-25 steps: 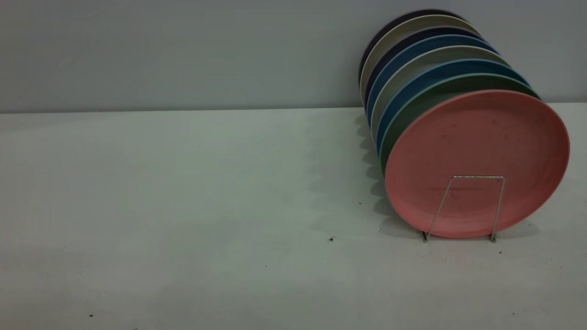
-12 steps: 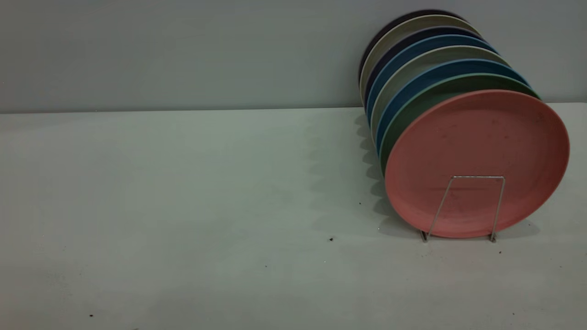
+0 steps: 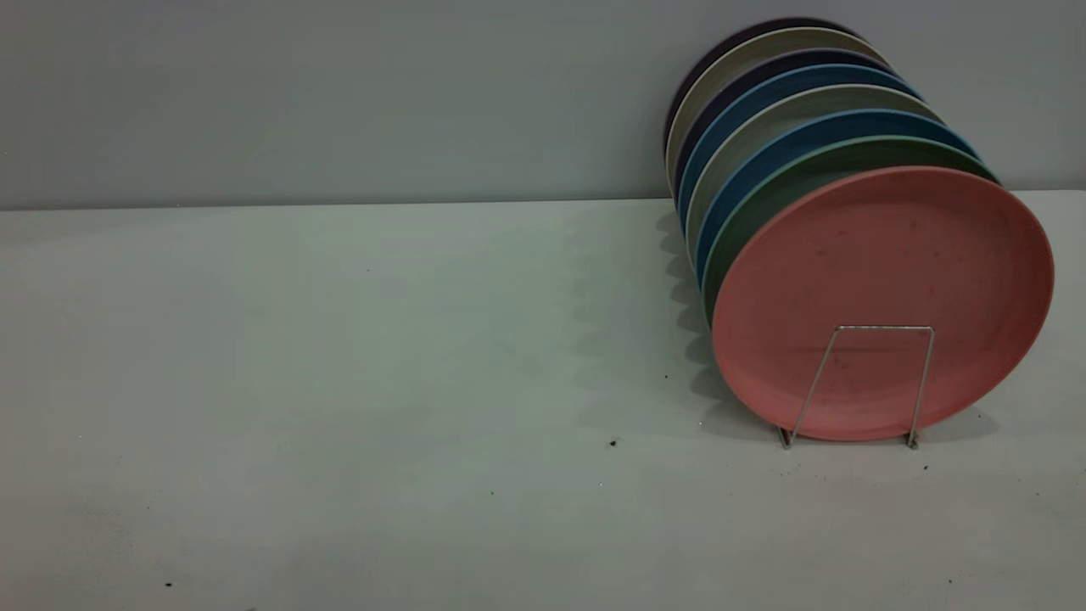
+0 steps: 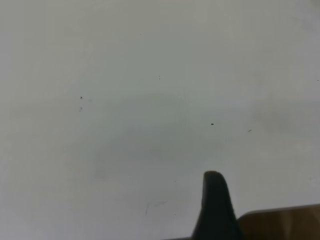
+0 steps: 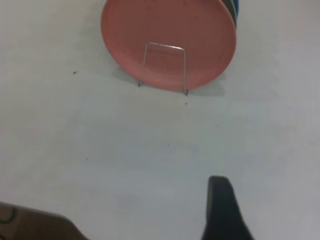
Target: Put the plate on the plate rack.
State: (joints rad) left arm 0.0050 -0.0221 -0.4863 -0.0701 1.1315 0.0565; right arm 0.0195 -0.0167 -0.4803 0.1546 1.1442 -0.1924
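Note:
The salmon-pink plate (image 3: 882, 301) stands upright at the front of the row of plates, held by the silver wire plate rack (image 3: 857, 386) at the table's right. It also shows in the right wrist view (image 5: 170, 42), with the rack's front loop (image 5: 164, 67) before it. My right gripper (image 5: 222, 210) is over bare table, well short of the plate and holding nothing I can see. My left gripper (image 4: 215, 210) hangs over bare table, far from the rack. Neither gripper appears in the exterior view.
Behind the pink plate stand a teal-green plate (image 3: 764, 199), blue plates (image 3: 738, 170) and several more, all upright in the rack. The grey table (image 3: 339, 382) has small dark specks. A grey wall (image 3: 339, 93) closes the back.

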